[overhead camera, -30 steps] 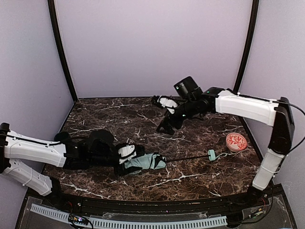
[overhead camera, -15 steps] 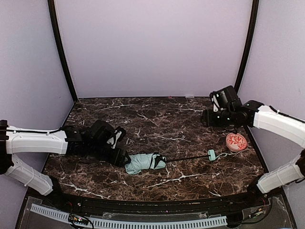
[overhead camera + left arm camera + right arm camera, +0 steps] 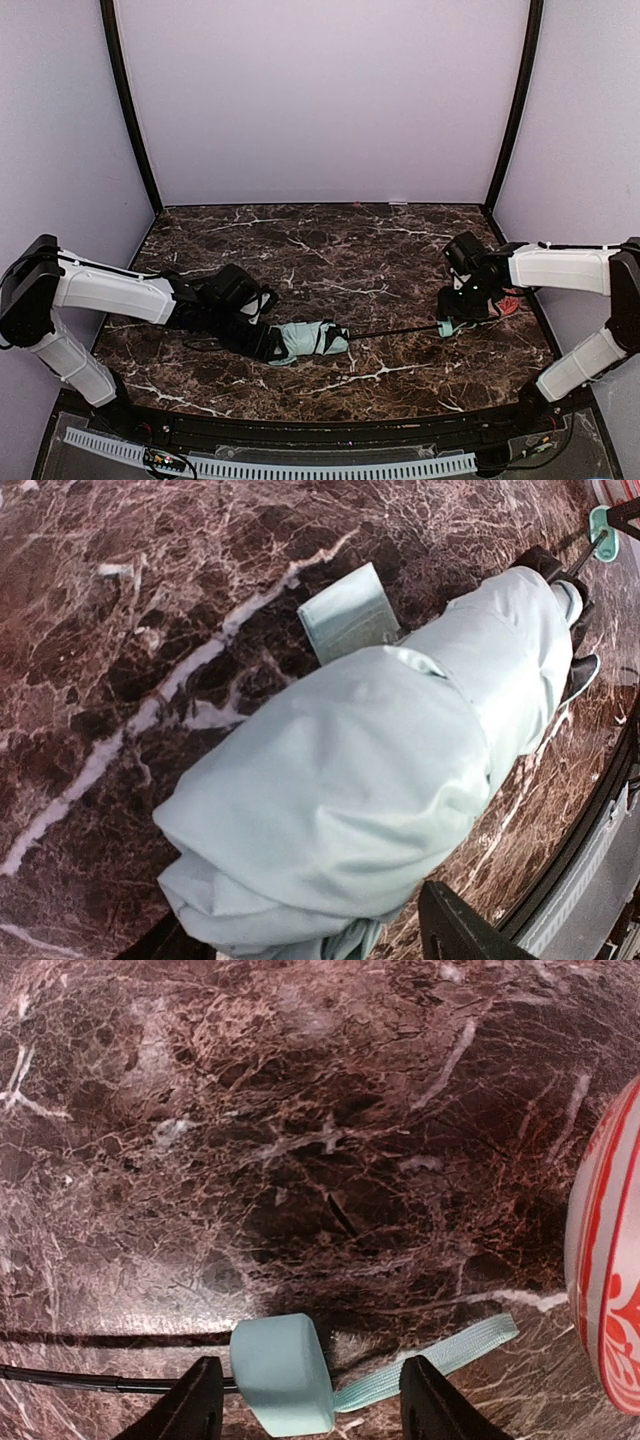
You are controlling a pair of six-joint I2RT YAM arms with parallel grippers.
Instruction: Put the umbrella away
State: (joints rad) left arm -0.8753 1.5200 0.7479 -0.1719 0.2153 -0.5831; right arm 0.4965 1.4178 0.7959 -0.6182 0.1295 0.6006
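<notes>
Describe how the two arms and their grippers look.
The left arm and right arm both have white shells over their long links, with black joints and wrists. A thin black cable trails along each. The fingers are black, flat and tapered.

I am two arms in smooth white shells, my left arm [image 3: 110,293] and my right arm [image 3: 560,268] alike, each with a second white link low by its base and with black joints and bulky black wrist blocks toward the working end. A thin black cable runs along the top of each white forearm. My right fingers [image 3: 200,1405] are matte black wedges with flat, angular faces, and my left finger [image 3: 455,930] shows the same dark, sharp-cornered cut.
</notes>
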